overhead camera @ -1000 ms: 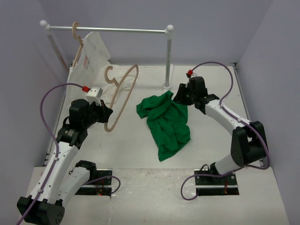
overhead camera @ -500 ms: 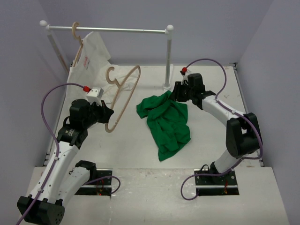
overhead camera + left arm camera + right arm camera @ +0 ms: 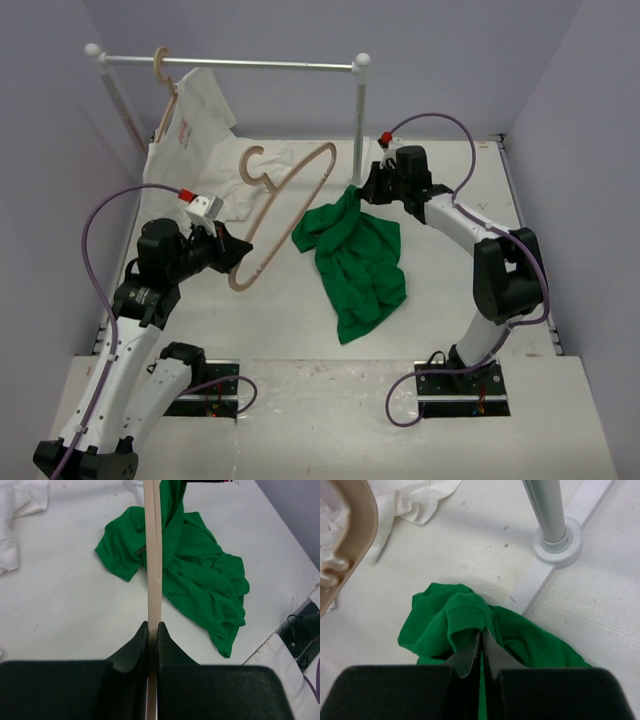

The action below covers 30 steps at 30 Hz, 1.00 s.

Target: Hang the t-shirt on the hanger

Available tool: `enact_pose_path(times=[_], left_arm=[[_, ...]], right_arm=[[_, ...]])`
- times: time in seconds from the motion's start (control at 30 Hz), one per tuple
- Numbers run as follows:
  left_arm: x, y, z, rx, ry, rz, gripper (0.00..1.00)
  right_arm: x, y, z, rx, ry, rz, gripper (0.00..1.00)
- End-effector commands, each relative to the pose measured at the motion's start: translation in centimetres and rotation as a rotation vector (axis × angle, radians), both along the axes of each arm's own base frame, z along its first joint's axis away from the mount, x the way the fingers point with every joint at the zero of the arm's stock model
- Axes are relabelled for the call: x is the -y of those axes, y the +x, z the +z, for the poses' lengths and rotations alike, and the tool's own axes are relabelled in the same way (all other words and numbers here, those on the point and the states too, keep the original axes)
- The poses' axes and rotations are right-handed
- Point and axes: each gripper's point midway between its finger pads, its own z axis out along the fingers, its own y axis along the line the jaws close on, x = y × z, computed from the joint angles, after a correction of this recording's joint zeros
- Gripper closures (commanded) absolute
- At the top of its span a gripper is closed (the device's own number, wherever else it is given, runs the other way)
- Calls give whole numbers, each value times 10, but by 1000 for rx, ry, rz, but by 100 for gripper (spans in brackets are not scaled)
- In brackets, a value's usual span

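The green t-shirt (image 3: 355,262) lies crumpled mid-table, also seen as green cloth (image 3: 200,580) in the left wrist view. My right gripper (image 3: 355,190) is shut on the t-shirt's ribbed collar edge (image 3: 465,617) at its far end, lifting it slightly. The pale wooden hanger (image 3: 290,205) is held tilted in the air, hook (image 3: 252,160) toward the back. My left gripper (image 3: 232,255) is shut on the hanger's shoulder, which runs straight out between the fingers toward the t-shirt.
A clothes rail (image 3: 230,63) on two posts stands at the back; its right post base (image 3: 556,542) is just beyond the right gripper. A white shirt (image 3: 195,125) on a second hanger (image 3: 163,75) hangs at the rail's left, spilling onto the table.
The right gripper moved left to the t-shirt's far edge and closed on the collar. The left arm swung the hanger rightward, nearer the t-shirt.
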Motion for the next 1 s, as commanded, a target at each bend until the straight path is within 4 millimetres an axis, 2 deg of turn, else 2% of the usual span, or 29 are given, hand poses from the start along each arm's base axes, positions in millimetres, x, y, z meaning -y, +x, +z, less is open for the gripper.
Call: enact_pose_path(times=[0.0, 0.2, 0.33, 0.4, 0.6, 0.8, 0.97], left_arm=[[18, -26, 32, 27, -73, -140, 100], [36, -54, 18, -47, -134, -300, 100], [33, -58, 19, -46, -134, -278, 100], [30, -55, 15, -56, -124, -255, 100], [22, -36, -15, -138, -73, -162, 100], [16, -27, -12, -121, -53, -112, 100], [18, -25, -13, -132, -56, -122, 100]], right_arm=[[-10, 23, 52, 140, 51, 29, 100], [-15, 24, 64, 123, 79, 35, 100], [-7, 28, 64, 100, 43, -11, 100], [-4, 30, 65, 105, 30, -21, 100], [3, 21, 70, 128, 13, -33, 100], [11, 17, 56, 100, -22, -61, 100], [0, 11, 57, 99, 24, -17, 100]])
